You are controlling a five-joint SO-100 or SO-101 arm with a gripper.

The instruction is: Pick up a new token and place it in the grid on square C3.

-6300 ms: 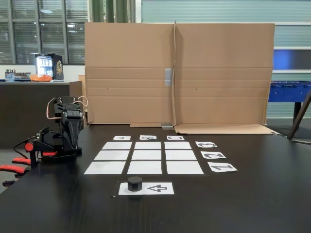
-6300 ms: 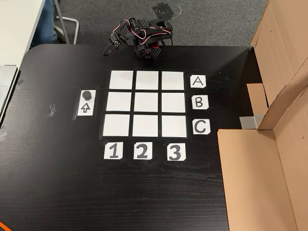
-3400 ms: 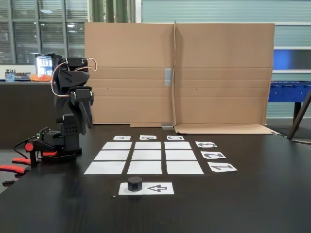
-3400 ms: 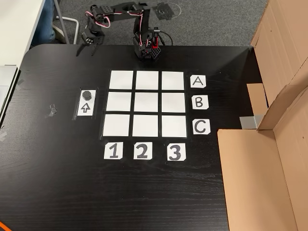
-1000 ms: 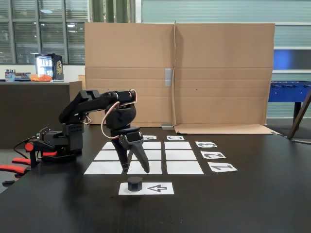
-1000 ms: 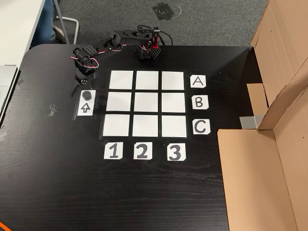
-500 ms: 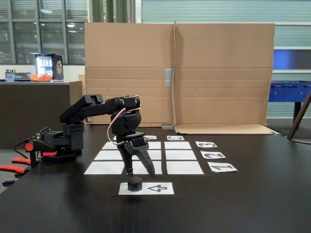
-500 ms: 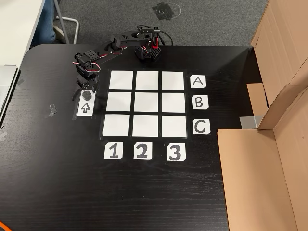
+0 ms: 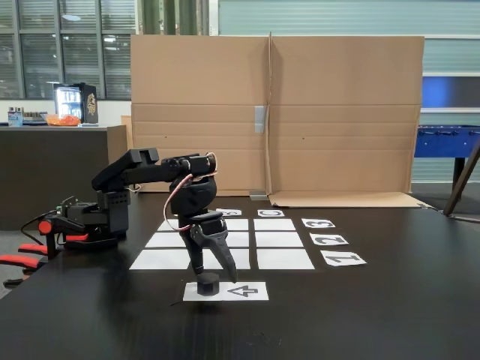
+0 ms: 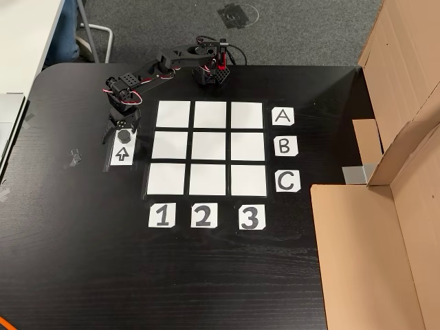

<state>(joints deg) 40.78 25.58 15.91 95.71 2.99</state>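
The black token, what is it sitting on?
The token sits on a white sheet printed with an arrow, with the gripper open just above it. The paper directly beneath the token is covered.

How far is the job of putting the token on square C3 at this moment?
Done: the gripper is over the token, which sits on the arrow sheet. In hand: its open fingers straddle the token, and no grasp shows yet. Left: closing, lifting, and carrying it to square C3, the corner cell of the grid; all nine cells are bare.
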